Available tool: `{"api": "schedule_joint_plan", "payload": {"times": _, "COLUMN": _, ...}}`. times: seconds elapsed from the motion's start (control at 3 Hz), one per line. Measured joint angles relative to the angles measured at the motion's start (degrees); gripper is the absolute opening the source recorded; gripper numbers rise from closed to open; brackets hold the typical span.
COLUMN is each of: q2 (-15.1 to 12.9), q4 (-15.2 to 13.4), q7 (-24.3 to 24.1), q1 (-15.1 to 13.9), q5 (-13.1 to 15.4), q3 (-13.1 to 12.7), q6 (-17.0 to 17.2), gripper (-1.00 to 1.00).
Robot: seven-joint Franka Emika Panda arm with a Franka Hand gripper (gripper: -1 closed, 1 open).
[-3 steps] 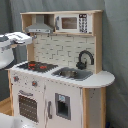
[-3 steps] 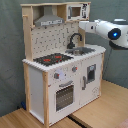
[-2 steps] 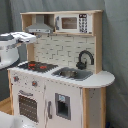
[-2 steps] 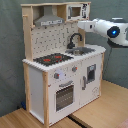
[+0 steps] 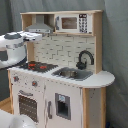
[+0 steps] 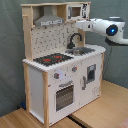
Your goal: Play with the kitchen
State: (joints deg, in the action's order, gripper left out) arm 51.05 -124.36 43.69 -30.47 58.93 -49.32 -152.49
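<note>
The kitchen [image 5: 65, 95] [image 6: 50, 95] is white and light wood. It has a black-red hob [image 5: 37, 65] [image 6: 52, 59], a sink [image 5: 72, 74] with a black faucet [image 5: 85, 59] [image 6: 75, 40], an oven door [image 5: 27, 105], a grey hood [image 5: 40, 25] and a small microwave [image 5: 72, 23] [image 6: 77, 11]. My gripper [image 5: 39, 36] [image 6: 79, 23] hangs in the air in front of the upper part. In the second exterior view it is just above the faucet and below the microwave. It touches nothing that I can see.
A grey curtain [image 5: 115, 50] hangs behind the kitchen. The kitchen stands on a wooden surface [image 6: 100, 110] that has a seam in it. A white rounded part [image 5: 10, 120] fills the bottom left corner of the first exterior view.
The arm has reached a little further toward the kitchen. The gripper has shifted left in the second exterior view and right in the first exterior view.
</note>
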Motion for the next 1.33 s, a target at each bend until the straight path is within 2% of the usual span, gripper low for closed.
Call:
{"api": "schedule_joint_plan", "payload": {"times": 0.67, "q2": -1.3, "q4": 1.5, "q7": 1.6, "q1": -6.9, "q5": 0.0, "q3": 0.7, "q6": -10.2, "gripper": 1.00}}
{"api": "schedule_joint_plan", "payload": {"times": 1.33, "q2": -5.2, "q4": 3.9, "q7": 2.6, "q1": -14.1, "q5": 0.0, "q3": 0.3, "q6": -19.5, "gripper": 1.00}}
